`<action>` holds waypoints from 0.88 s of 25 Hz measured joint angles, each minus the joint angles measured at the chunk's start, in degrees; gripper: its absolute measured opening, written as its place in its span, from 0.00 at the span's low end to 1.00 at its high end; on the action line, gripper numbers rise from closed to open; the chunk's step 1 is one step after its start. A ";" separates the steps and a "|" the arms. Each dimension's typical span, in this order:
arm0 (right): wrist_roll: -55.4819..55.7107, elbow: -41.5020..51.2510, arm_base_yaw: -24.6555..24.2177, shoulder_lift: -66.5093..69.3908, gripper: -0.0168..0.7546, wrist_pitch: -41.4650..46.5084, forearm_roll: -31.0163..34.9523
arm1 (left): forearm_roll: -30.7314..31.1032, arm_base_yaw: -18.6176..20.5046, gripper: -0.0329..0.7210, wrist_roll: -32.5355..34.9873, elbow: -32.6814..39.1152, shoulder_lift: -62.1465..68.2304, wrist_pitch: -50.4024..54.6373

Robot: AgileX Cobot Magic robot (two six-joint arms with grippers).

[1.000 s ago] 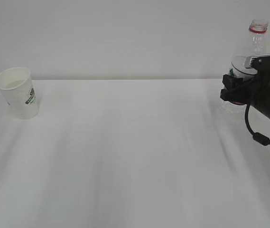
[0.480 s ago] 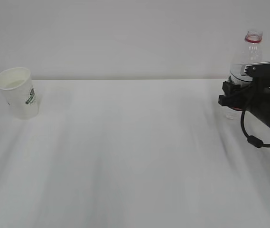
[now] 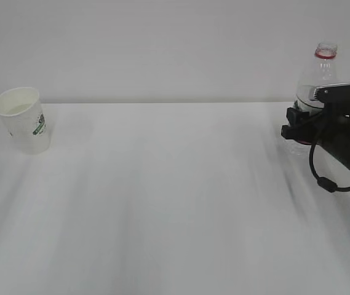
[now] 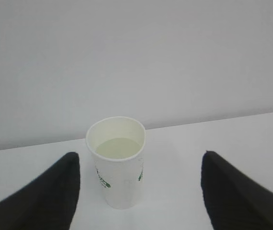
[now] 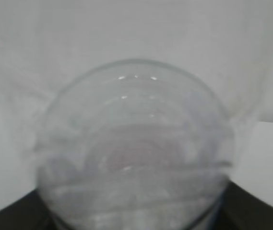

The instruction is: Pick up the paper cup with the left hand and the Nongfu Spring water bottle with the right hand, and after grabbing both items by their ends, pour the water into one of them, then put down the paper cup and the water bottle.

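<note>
The paper cup (image 3: 24,120) stands upright on the white table (image 3: 175,196) at the far left, with pale water (image 4: 117,147) inside it. My left gripper (image 4: 139,155) is open. Its black fingers (image 4: 45,191) stand wide on either side of the paper cup (image 4: 117,165) without touching it; this gripper is outside the exterior view. At the far right my right gripper (image 3: 298,126) is shut on the lower body of the upright, capless Nongfu Spring water bottle (image 3: 319,70). The clear bottle (image 5: 136,153) fills the right wrist view, so the gripper (image 5: 136,223) shows only as dark corners. Whether the bottle's base touches the table I cannot tell.
A plain pale wall (image 3: 162,49) rises behind the table's far edge. The right arm's black cable loop (image 3: 325,178) hangs just above the table at the right.
My right gripper has come down and slightly left with the bottle, bringing its base to about table height. The paper cup has not moved.
</note>
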 joint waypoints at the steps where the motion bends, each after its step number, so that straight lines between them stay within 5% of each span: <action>1: 0.00 -0.02 0.00 0.10 0.57 -0.21 -0.24 | 0.00 0.00 0.80 0.10 0.00 0.00 0.00; 6: 0.00 -0.02 0.00 0.10 0.58 -0.32 -3.05 | 0.00 0.00 0.80 0.17 0.00 0.00 0.00; 13: 0.00 -0.12 0.00 0.10 0.87 -0.54 -3.79 | 0.00 0.00 0.78 0.23 0.00 0.00 0.00; 22: 1.00 0.12 0.00 0.10 0.88 -0.91 -3.66 | 0.00 0.00 0.77 0.23 0.00 0.00 0.00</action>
